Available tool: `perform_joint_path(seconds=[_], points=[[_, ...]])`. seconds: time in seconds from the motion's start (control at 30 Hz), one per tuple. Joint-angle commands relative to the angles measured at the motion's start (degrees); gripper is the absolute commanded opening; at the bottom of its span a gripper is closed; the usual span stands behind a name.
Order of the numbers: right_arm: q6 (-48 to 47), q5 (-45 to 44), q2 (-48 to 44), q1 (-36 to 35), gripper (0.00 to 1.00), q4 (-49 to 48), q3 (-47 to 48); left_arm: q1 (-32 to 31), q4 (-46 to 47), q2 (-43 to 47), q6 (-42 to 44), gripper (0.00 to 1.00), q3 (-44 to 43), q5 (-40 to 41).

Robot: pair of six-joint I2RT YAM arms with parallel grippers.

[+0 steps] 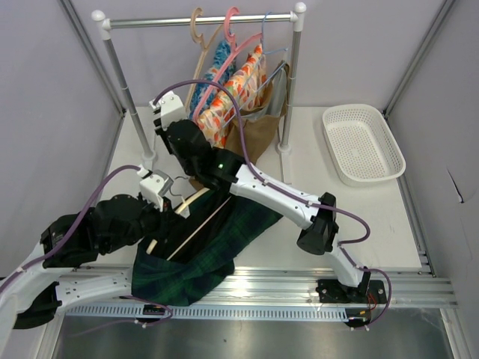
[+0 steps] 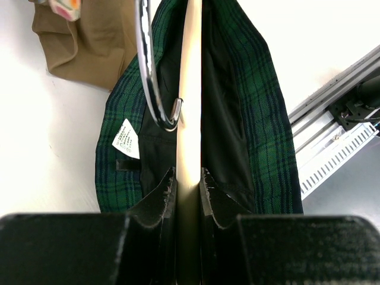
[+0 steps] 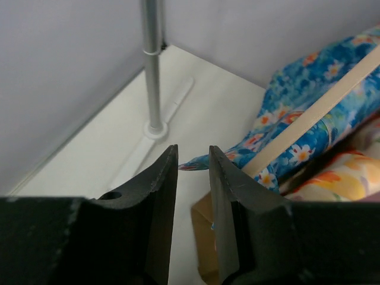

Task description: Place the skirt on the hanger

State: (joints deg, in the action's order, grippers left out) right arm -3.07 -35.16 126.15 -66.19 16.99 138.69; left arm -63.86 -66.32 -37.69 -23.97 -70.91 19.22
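Left gripper (image 2: 187, 179) clamps the hanger (image 2: 191, 89) — long axis straight ahead, skirt (image 2: 261, 119) flanking it; right gripper (image 3: 193, 155) (narrow, empty) well apart.

No words or numbers can be read anywhere. The only printed thing is a small white tag (image 2: 126, 138) sewn inside the waist of the skirt (image 2: 261, 119), at about nine o'clock from the hanger (image 2: 191, 89) bar in the left wrist view. Its faint greenish lines of print are too small to make out.
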Motion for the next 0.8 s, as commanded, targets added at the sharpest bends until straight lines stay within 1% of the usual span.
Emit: perform_joint_path(seconds=[0.0,0.13,0.27,0.37,0.53,0.77], points=[[-0.9,-6.8,-5.7,0.5,0.33,0.0,-1.3,-0.2,1.7,0.6,-0.6,0.0,-3.9,1.7],[0.2,-8.8,-7.4,1.0,0.32,1.0,-3.1,-0.2,1.9,0.4,-0.7,0.0,-4.8,2.3],[1.1,-10.0,-10.8,1.4,0.31,0.8,-7.5,-0.2,2.1,-0.1,-0.6,0.0,-5.1,2.9],[1.7,-11.9,-12.1,1.9,0.31,1.0,-8.9,-0.2,1.4,-0.5,-0.9,0.0,-6.3,3.9],[2.8,-13.2,-13.8,3.5,0.3,4.0,-10.1,-0.2,-0.8,-0.3,-1.8,0.0,-10.1,5.9],[4.9,-12.8,-16.5,4.9,0.3,3.7,-14.5,-0.2,-3.3,0.4,-1.9,0.0,-15.6,7.5]])
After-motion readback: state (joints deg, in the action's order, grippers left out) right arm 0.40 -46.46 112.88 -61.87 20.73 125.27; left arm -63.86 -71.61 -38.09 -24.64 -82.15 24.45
